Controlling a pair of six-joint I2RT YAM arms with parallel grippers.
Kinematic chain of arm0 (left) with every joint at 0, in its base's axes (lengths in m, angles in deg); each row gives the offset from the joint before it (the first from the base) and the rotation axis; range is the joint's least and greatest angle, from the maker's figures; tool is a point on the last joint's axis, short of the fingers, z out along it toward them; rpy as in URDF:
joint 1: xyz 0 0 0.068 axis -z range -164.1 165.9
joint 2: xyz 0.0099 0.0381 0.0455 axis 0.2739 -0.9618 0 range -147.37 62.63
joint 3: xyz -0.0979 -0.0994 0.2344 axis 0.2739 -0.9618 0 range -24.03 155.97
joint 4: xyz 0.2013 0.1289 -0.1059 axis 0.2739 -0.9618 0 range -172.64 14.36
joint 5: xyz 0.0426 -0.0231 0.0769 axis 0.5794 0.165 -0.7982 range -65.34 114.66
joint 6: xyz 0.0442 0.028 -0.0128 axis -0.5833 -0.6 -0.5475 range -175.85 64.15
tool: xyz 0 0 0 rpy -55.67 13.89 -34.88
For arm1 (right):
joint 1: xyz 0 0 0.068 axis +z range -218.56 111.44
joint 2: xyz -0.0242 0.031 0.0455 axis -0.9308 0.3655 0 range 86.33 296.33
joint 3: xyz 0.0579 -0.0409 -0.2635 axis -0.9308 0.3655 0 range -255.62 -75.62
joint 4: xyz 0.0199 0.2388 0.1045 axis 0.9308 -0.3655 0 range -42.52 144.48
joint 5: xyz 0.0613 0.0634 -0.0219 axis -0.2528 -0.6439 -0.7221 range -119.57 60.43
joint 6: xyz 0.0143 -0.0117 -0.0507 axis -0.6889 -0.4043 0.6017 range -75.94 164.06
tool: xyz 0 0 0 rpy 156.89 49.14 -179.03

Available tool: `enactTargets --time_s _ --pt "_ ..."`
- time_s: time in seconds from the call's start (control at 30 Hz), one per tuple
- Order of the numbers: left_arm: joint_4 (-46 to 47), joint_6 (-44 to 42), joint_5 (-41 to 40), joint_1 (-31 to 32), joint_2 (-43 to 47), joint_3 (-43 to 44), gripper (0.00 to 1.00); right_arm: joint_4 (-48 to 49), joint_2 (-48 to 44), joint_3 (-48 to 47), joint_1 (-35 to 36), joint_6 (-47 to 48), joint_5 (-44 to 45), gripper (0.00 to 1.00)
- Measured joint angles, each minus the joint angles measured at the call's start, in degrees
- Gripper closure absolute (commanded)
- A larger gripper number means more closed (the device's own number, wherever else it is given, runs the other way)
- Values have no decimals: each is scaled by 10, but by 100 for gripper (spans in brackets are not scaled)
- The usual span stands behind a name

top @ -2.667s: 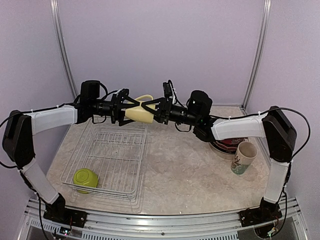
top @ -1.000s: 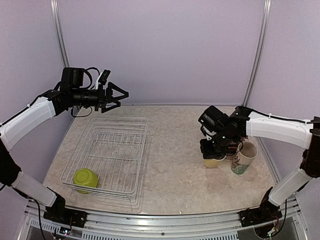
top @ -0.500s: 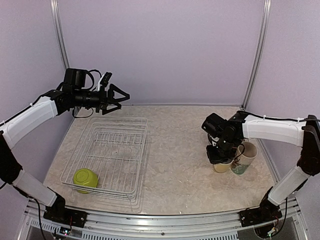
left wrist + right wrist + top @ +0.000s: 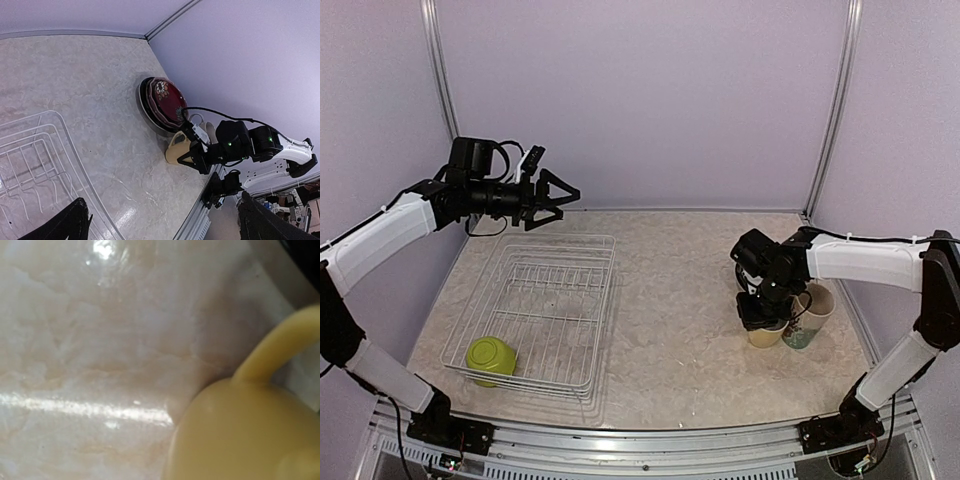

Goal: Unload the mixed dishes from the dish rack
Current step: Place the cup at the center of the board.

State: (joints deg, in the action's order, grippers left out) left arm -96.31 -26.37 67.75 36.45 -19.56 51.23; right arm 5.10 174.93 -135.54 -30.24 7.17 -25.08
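Observation:
The white wire dish rack (image 4: 604, 300) stands at the left, with the lime-green bowl (image 4: 491, 357) upside down in its near left corner. It also shows in the left wrist view (image 4: 35, 165). My left gripper (image 4: 558, 197) is open and empty, high above the rack's far edge. My right gripper (image 4: 763, 316) is shut on the pale yellow mug (image 4: 767, 335), low at the table, right beside the white floral mug (image 4: 808, 318). The yellow mug shows in the left wrist view (image 4: 177, 149) and fills the lower right of the right wrist view (image 4: 240, 435). A dark red plate (image 4: 162, 102) tops a stack behind the mugs.
Marbled tabletop (image 4: 670, 300) lies between the rack and the mugs. Purple walls with metal corner posts (image 4: 832, 110) close the back and sides. The table's front rail (image 4: 640, 445) runs along the near edge.
Both grippers held the yellow mug above the rack. The left let go and drew back left. The right carried the mug right and lowered it beside the floral mug.

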Motion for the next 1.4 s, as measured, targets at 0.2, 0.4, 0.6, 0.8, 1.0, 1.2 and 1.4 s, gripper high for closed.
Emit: enactTargets --time_s 0.2,0.4,0.6,0.8,1.0,1.2,1.4 --pt "-2 0 2 0 -7 1 1 1 0 1 -2 0 5 81" --pt "-5 0 4 0 -8 2 1 2 -1 1 -2 0 9 67" --pt "-6 -4 4 0 -9 2 1 -13 -15 -11 -2 0 10 55" --pt "-16 -16 -1 0 -9 3 1 -35 -61 -44 -2 0 12 46" --pt "-47 -28 -46 9 -9 21 1 -22 -103 -51 2 18 11 41" --pt "-114 -3 -148 26 -8 22 1 59 -126 -22 3 28 -4 37" --pt "-265 43 -236 15 8 16 1 108 -129 -8 3 41 -5 35"
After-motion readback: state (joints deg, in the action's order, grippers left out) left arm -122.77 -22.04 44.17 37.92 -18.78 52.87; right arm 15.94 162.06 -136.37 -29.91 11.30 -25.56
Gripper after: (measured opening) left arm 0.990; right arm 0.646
